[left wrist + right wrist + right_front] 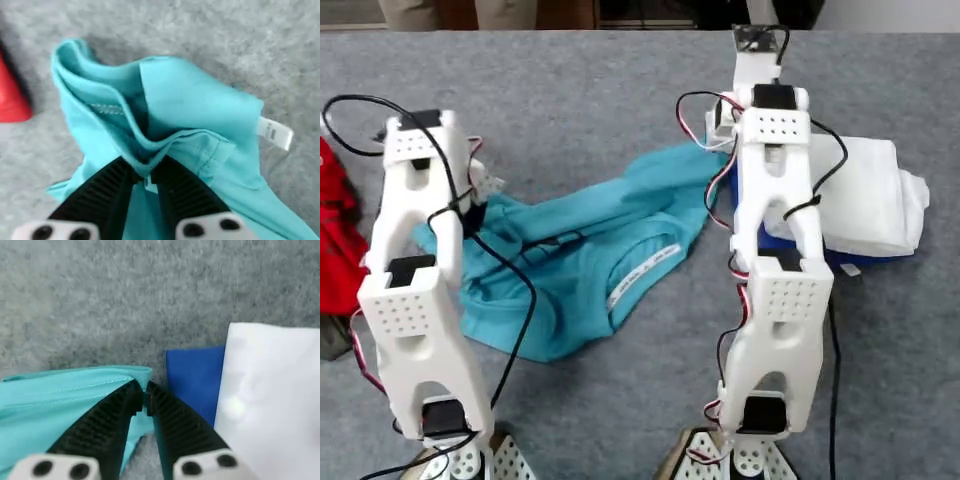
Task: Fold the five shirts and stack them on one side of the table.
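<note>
Teal fabric is bunched between the fingers of my left gripper (145,176), which is clenched on a raised fold of the teal shirt (580,270). My right gripper (143,392) is pinched closed on the same shirt's hem at its other end, just beside the blue shirt (192,380). The teal shirt lies crumpled on the grey table (570,90), stretched between my two arms. A folded white shirt (865,195) rests on top of the blue shirt at my right side. A red shirt (335,240) lies at the table's left edge.
</note>
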Controlling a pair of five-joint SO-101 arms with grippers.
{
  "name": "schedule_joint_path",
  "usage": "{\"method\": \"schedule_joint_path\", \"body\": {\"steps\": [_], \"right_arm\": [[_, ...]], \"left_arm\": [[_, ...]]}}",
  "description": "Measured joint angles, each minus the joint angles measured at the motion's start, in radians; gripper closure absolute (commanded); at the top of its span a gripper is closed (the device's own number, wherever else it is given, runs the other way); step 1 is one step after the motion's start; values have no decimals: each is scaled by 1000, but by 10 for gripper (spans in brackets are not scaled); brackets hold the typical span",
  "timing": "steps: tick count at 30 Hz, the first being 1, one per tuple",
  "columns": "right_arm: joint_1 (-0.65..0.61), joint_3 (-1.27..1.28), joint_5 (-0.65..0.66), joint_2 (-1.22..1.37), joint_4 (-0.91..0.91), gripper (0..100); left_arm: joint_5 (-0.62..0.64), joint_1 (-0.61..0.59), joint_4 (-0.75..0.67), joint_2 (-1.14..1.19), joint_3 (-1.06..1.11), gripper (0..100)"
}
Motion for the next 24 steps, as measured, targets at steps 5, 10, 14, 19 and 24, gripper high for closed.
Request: {"method": "schedule_joint_path", "body": {"steps": [5, 10, 14, 19, 24], "right_arm": [[0, -91, 0, 0, 54, 995], [28, -187, 28, 0, 124, 995], [92, -261, 63, 0, 170, 995], [115, -315, 97, 5, 222, 995], [103, -308, 127, 6, 221, 995]], "left_arm": [[-26, -9, 118, 0, -161, 980], [-31, -23, 130, 12, -187, 980], [-32, -64, 132, 12, -150, 980], [-63, -77, 132, 12, -57, 979], [-75, -74, 132, 12, -49, 977]]}}
